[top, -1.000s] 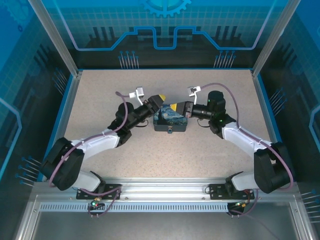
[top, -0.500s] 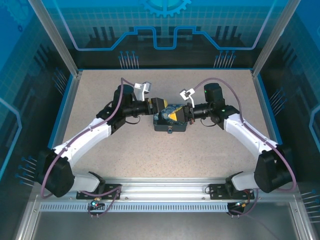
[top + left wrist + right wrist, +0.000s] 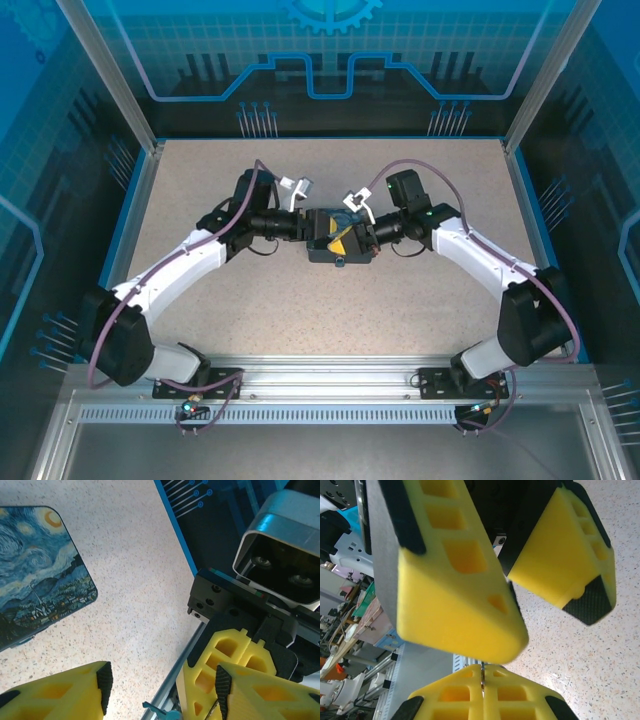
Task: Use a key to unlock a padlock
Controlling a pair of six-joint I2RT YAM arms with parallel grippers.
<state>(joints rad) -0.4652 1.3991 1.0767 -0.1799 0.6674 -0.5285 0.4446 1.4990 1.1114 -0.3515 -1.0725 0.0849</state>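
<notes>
Both grippers meet over the night-sky box (image 3: 322, 251). A tiny dark padlock (image 3: 340, 261) with a glint sits at the box's front edge. My right gripper (image 3: 483, 669) is shut, and a thin metal sliver, the key (image 3: 483, 676), is pinched edge-on between its yellow fingers. My left gripper (image 3: 162, 686) stands open with nothing between its black pads (image 3: 104, 680). In the left wrist view the right gripper's fingers (image 3: 225, 655) lie just behind my left gripper's right finger. From above, the left gripper (image 3: 318, 228) and the right gripper (image 3: 347, 238) nearly touch.
The box (image 3: 35, 575) lies on the speckled table (image 3: 420, 300), which has a blue rim (image 3: 175, 525) and aluminium posts (image 3: 110, 80) at the back corners. A small teal key-shaped piece (image 3: 160, 712) pokes up at the left wrist view's bottom edge; what holds it is hidden.
Both arms have swung from behind the box to over its top, wrists turned, fingertips now closer together. The right gripper has stayed shut.
</notes>
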